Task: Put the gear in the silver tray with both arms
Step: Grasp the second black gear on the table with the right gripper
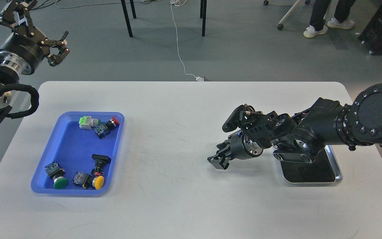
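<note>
The silver tray [338, 171] lies at the table's right, its far part hidden under my right arm. Its dark bottom [310, 172] shows nothing in it. My right gripper [218, 156] hangs low over the bare table, left of the silver tray, with its fingers apart and empty. My left gripper [60, 46] is open and empty, held high beyond the table's far left corner. The gear is several push-button switches in a blue plastic tray [65, 146] at the left: green-capped [60, 182], yellow-capped [98, 182], red-capped [114, 121] and a black one [98, 161].
The white table [177, 199] has rounded edges. Beyond its far edge are chair legs [127, 20], a white cable [179, 49] on the floor and a person's feet [315, 30].
</note>
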You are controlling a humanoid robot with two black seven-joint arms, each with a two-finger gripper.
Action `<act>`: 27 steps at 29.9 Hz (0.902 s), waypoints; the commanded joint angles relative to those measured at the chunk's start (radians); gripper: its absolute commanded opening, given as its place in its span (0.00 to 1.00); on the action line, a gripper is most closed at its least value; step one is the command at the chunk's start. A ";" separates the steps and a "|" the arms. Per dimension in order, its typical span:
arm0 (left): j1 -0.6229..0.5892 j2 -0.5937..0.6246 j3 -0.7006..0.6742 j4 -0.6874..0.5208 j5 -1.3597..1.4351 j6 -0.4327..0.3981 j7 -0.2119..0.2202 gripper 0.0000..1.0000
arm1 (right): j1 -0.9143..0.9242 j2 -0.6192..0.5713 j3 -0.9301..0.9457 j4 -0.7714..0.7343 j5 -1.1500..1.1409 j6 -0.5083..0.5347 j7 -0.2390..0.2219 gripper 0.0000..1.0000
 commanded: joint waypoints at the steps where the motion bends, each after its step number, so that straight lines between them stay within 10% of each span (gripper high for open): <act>1: 0.000 0.002 0.000 0.000 0.000 0.000 0.000 0.97 | -0.001 0.000 -0.006 0.000 0.000 0.000 0.000 0.44; 7: 0.000 0.003 0.000 0.000 0.000 0.000 0.000 0.97 | -0.002 0.000 -0.005 -0.018 0.001 0.002 0.001 0.28; 27: 0.000 0.029 0.000 0.000 0.000 -0.002 0.000 0.97 | 0.120 -0.127 -0.017 -0.005 -0.016 0.003 0.012 0.21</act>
